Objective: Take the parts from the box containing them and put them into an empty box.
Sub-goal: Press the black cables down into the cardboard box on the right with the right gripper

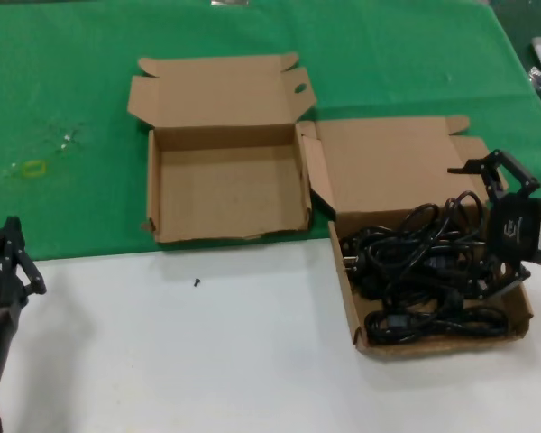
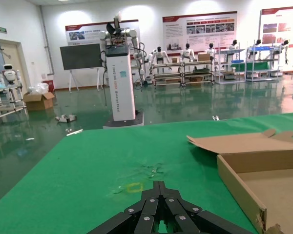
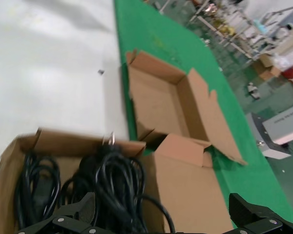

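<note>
Nearest the head camera, at the lower left, the left gripper (image 1: 13, 257) sits parked over the white tabletop (image 1: 207, 361), its black fingers drawn together to a clenched point; the left wrist view shows them meeting in a closed wedge (image 2: 158, 204).

On the right, a shallow brown corrugated cardboard box holding the parts (image 1: 361, 325) rests on the white surface with its far part over the green cloth (image 1: 72, 72). Its lid lies folded back flat on the far side, so the box and lid together run near to far. Inside is a tangle of black coiled power cables (image 1: 415, 280), filling the tray from side to side, with one looped bundle lying lengthwise along the near wall.

The right gripper (image 1: 498, 225) hangs over the right end of this box, just above the cables, with its black fingers spread wide apart and nothing between them. The right wrist view shows the two finger links (image 3: 73, 214) splayed to either side above the cable pile.

To the left and slightly farther away, a second, empty brown cardboard box (image 1: 162, 194) sits on the green cloth, its near edge at the cloth's border. Its lid also opens away to the far side, showing a small hole near the right tab. The two boxes lie just beside each other, corners nearly touching.

A tiny dark speck (image 1: 197, 281) lies on the white surface near the empty box.
</note>
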`<act>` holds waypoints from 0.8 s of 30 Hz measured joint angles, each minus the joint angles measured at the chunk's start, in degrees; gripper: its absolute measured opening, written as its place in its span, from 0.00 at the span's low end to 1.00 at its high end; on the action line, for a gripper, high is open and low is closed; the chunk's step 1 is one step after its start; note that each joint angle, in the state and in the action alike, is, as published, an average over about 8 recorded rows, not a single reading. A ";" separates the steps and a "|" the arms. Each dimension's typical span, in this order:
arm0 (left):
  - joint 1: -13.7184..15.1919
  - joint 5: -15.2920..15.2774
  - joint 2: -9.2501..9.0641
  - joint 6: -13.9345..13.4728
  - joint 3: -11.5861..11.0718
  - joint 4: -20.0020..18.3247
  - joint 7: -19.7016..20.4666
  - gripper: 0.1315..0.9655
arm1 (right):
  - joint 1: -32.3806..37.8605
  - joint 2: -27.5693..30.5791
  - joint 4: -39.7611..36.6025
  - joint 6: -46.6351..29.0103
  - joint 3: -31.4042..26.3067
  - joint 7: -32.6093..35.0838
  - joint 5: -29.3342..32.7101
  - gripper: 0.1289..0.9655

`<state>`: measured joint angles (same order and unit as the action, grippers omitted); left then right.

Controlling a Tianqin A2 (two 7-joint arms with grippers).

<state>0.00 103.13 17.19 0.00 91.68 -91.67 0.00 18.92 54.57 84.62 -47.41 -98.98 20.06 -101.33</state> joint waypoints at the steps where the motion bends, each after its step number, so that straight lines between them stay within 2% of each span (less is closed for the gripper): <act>1: 0.00 0.00 0.00 0.00 0.00 0.00 0.00 0.02 | 0.72 -0.03 -0.66 -0.56 -0.43 0.78 0.42 1.00; 24: 0.00 -0.01 0.00 0.00 0.00 0.00 0.02 0.01 | 11.48 -4.84 -12.25 -6.18 -7.04 11.38 6.31 0.99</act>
<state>0.00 103.11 17.19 0.00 91.68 -91.67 0.03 30.40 49.72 72.38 -53.59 -106.02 31.44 -95.01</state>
